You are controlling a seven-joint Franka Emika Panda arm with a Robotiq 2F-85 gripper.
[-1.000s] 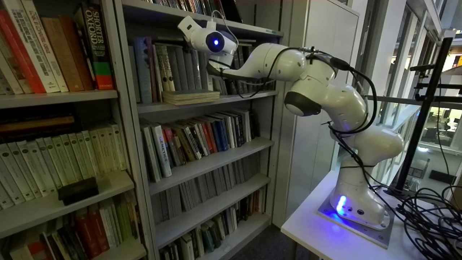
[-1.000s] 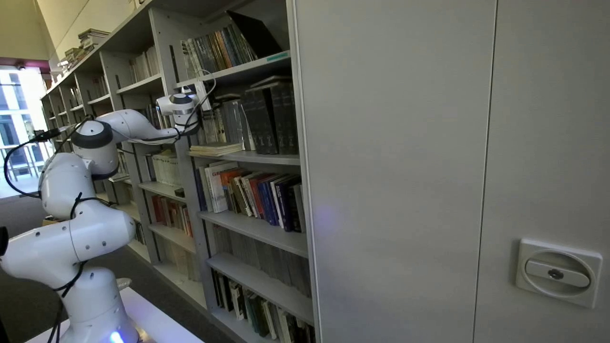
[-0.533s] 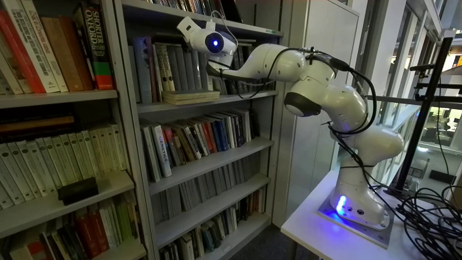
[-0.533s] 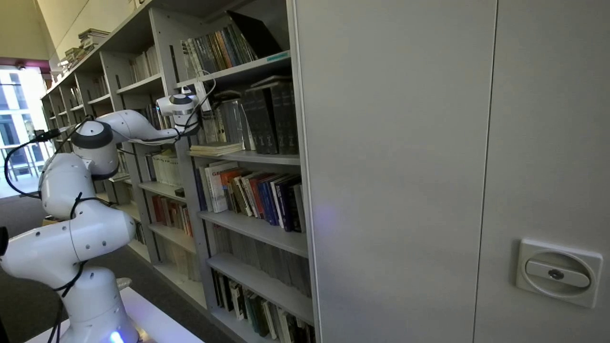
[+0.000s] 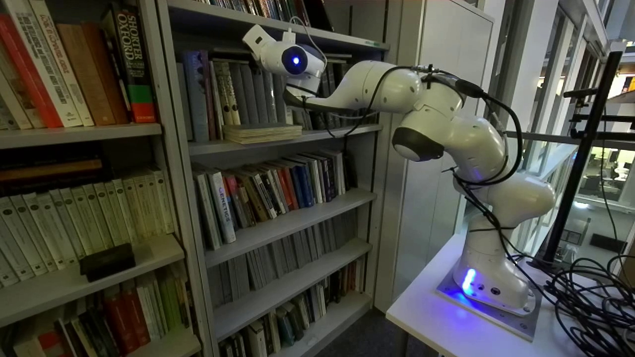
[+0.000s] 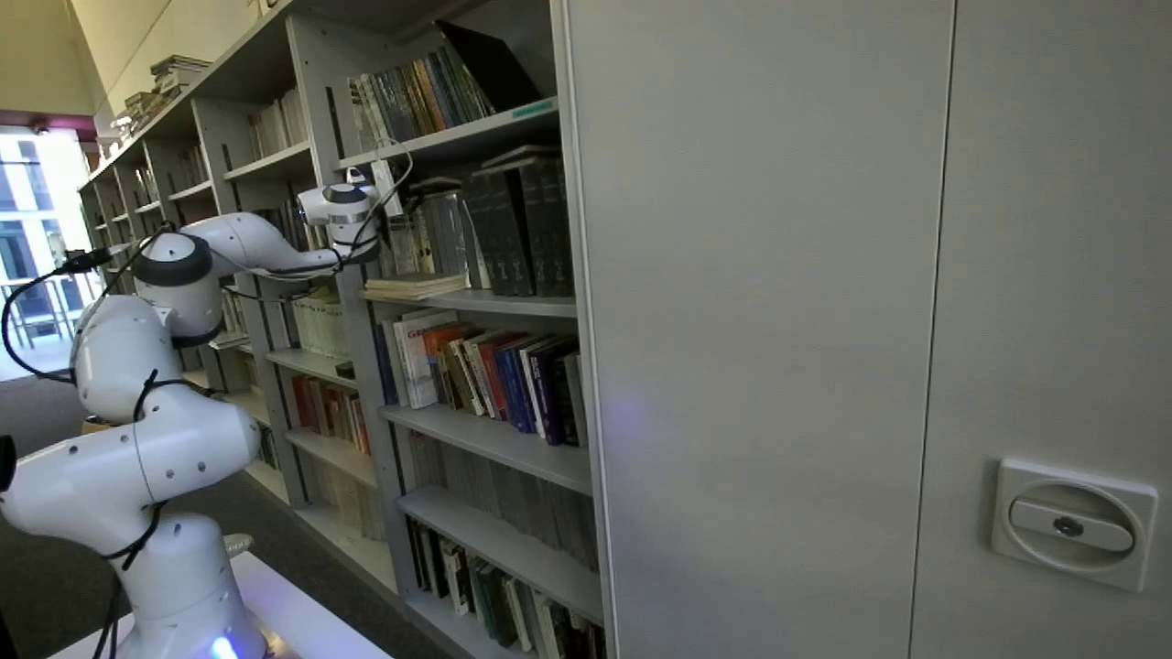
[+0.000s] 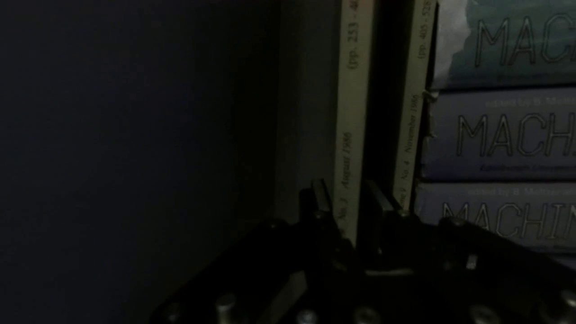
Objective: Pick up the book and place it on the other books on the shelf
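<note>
Book [image 7: 353,103], thin, cream of spine and dull of cover, found between the fingertips of the black metal gripper [image 7: 348,193], inside the grey metal bookcase [image 5: 177,148]. Fingers stand nearly together, one either side of the spine; I judge that they have yet to grip it, though pad contact is lost in shadow. A dark gap parts it from a second thin, cream-spined book [image 7: 411,112]; setting it down appears not yet done.

Hazards. Lowered askew, the book, once held, could catch that neighbour and shove it along the upright row of slim grey, white and dark books [image 5: 250,94]. Released too early, it may drop, or slide off the tops. From where I stand the wrist appears near the grey metal upper board [image 5: 342,37]; lifting could bring a knock.

Count: one book between the fingers; one cream-spined neighbour; three grey-violet and green volumes lettered "MAC" [image 7: 499,135], plus part of a fourth; one flat stack of olive-tan books [image 5: 263,134], layers too fine to number; five boards [image 5: 297,223] in this bay, the thin grey shelf [image 5: 208,148] second from the top; one white robot arm [image 6: 183,439].
</note>
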